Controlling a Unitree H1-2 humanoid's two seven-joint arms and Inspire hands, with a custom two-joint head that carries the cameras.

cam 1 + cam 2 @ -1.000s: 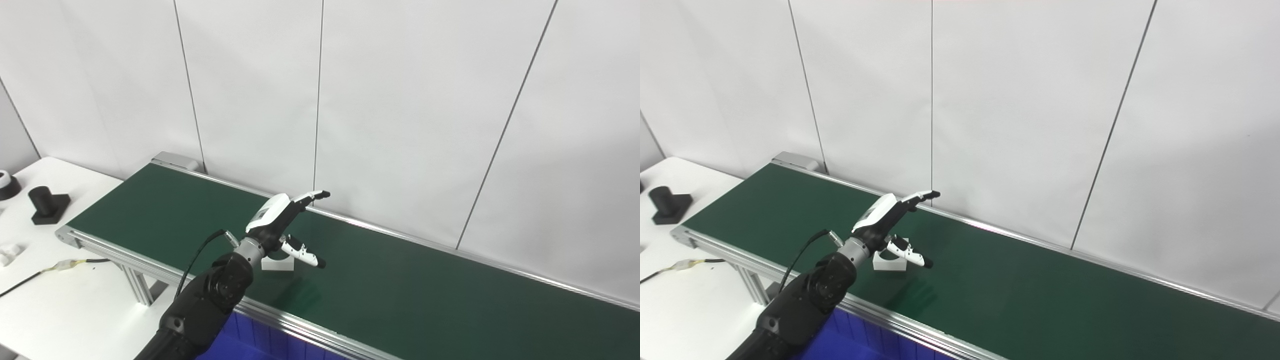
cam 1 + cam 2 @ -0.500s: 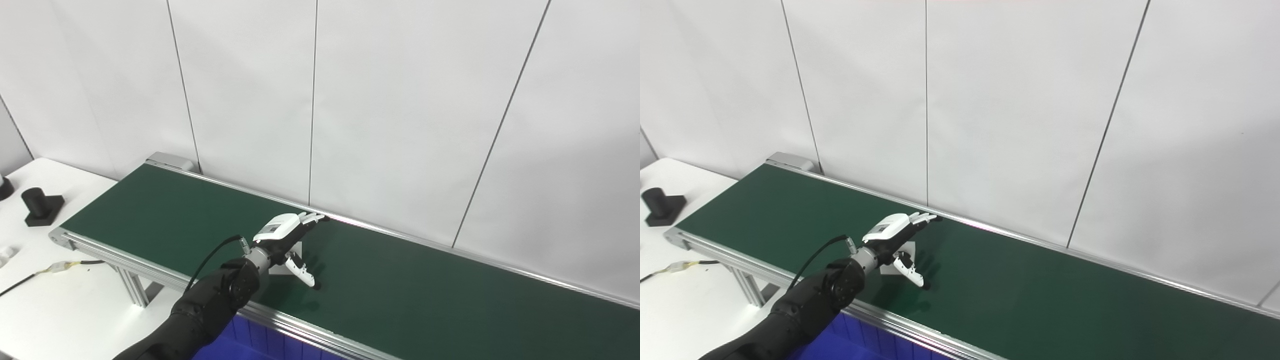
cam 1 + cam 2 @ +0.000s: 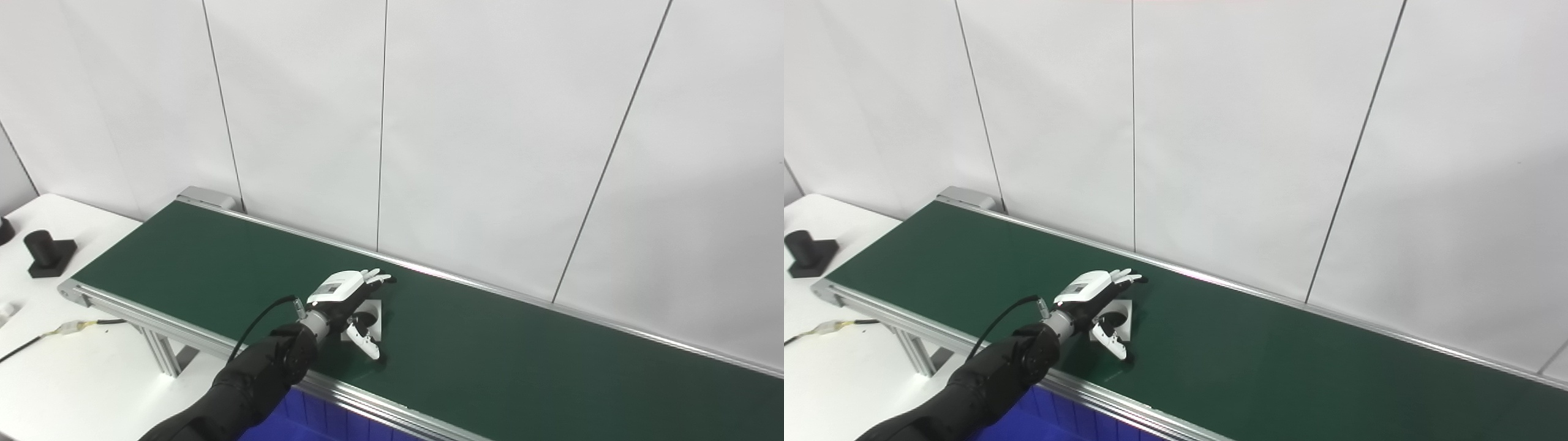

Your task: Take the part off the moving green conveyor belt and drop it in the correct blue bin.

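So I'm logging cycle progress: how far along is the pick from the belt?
Early. The left hand is over the white part on the green belt, fingers spread around it, no closed grasp visible. Lifting it and dropping it into the blue bin below the belt's near edge remain.

White wall panels split by thin dark vertical seams fill the backdrop, evenly lit. At the left stands a white counter bearing a black block and a cable
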